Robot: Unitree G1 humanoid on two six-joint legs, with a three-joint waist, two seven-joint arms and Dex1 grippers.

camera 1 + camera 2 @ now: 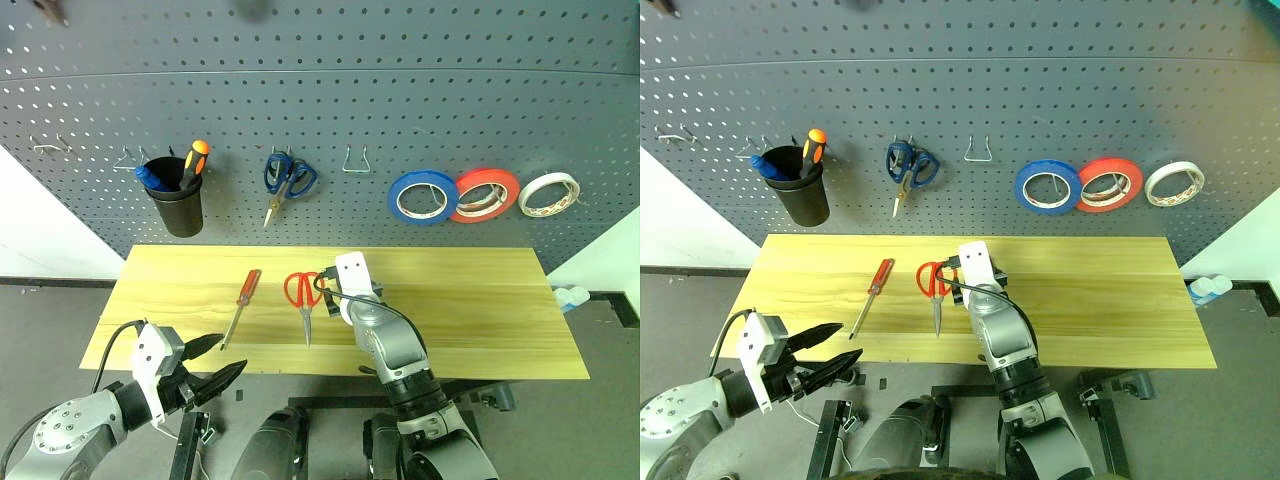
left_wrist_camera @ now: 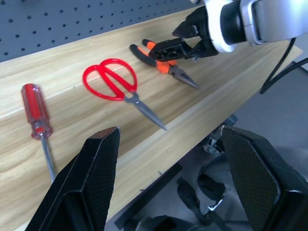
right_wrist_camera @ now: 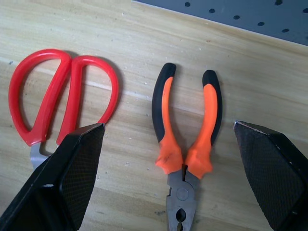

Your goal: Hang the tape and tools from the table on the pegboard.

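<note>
The blue tape (image 1: 423,196) hangs on the dark grey pegboard (image 1: 330,90). On the wooden table (image 1: 480,310) lie a red-handled screwdriver (image 1: 242,300), red scissors (image 1: 301,295) and orange-and-black pliers (image 3: 187,139), side by side. My right gripper (image 3: 168,127) hovers open just above the pliers, a finger on either side of the handles, with nothing held. My left gripper (image 1: 225,365) is open and empty, raised over the table's front left edge, facing the screwdriver (image 2: 36,115) and scissors (image 2: 115,82).
On the pegboard hang a red-orange tape roll (image 1: 485,194), a white tape roll (image 1: 548,193), blue-handled scissors (image 1: 288,178), a black cup (image 1: 180,205) holding an orange-and-black screwdriver, and bare metal hooks (image 1: 355,160). The table's right half is bare wood.
</note>
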